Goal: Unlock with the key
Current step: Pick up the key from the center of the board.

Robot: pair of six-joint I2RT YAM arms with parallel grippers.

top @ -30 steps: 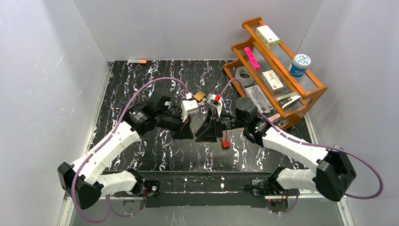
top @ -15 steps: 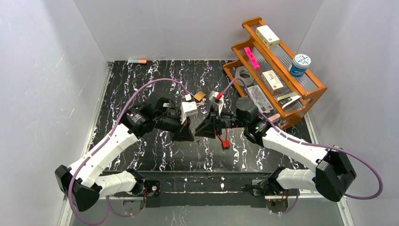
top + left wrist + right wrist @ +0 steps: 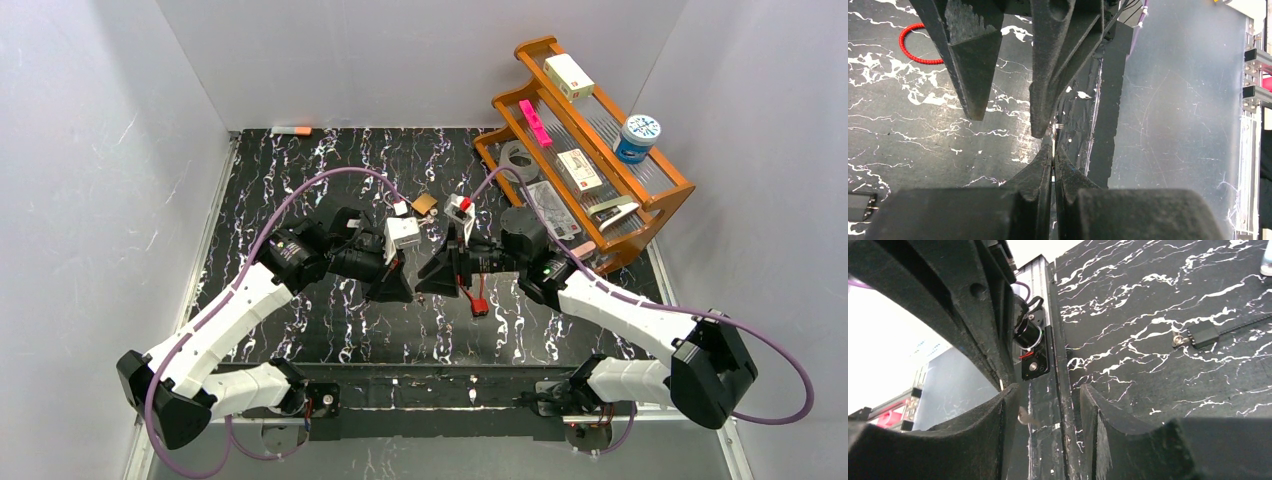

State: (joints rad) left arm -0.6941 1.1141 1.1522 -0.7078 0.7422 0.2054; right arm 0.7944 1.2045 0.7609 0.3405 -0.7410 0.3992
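Meeting tip to tip above the black, white-veined marble-look bench [image 3: 350,330], the two arms face each other. The left claw [image 3: 1053,148] is pinched shut on a small silver metal key [image 3: 1056,127], of which only a sliver pokes past its fingertips. The right claw [image 3: 1048,392] stands open, its two fingers apart, with the key just beside the inner face of one finger. A small black block with a silver end [image 3: 1198,335] lies on the bench, apart from both claws.
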